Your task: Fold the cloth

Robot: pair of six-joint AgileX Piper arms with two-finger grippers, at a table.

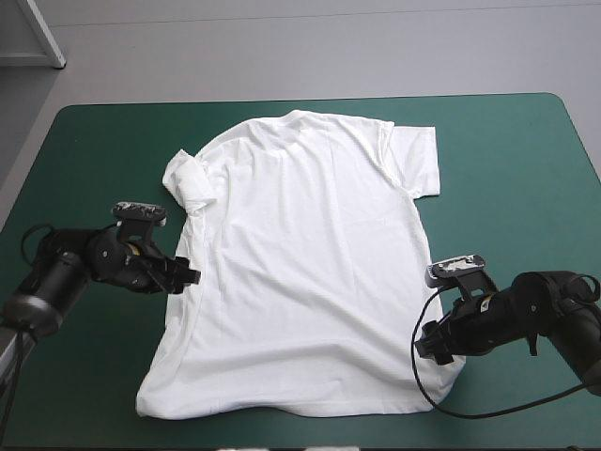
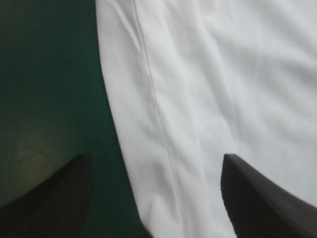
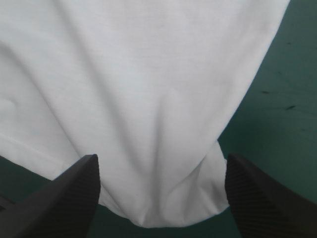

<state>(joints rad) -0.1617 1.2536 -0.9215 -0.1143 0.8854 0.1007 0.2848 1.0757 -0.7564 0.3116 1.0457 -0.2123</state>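
The white T-shirt (image 1: 310,263) lies spread flat on the teal-green cover, collar toward the far edge; its left sleeve is folded up in a small lump, its right sleeve lies flat. My left gripper (image 1: 191,275) is low at the shirt's left side seam, open, with the shirt's edge (image 2: 163,129) below its fingers (image 2: 54,198). My right gripper (image 1: 430,340) is low at the shirt's right hem corner, open, with that corner (image 3: 163,198) lying below its fingers (image 3: 262,198).
Bare teal-green cover (image 1: 526,169) surrounds the shirt on all sides, widest at the right and far left. The table's front edge runs close below the shirt's hem.
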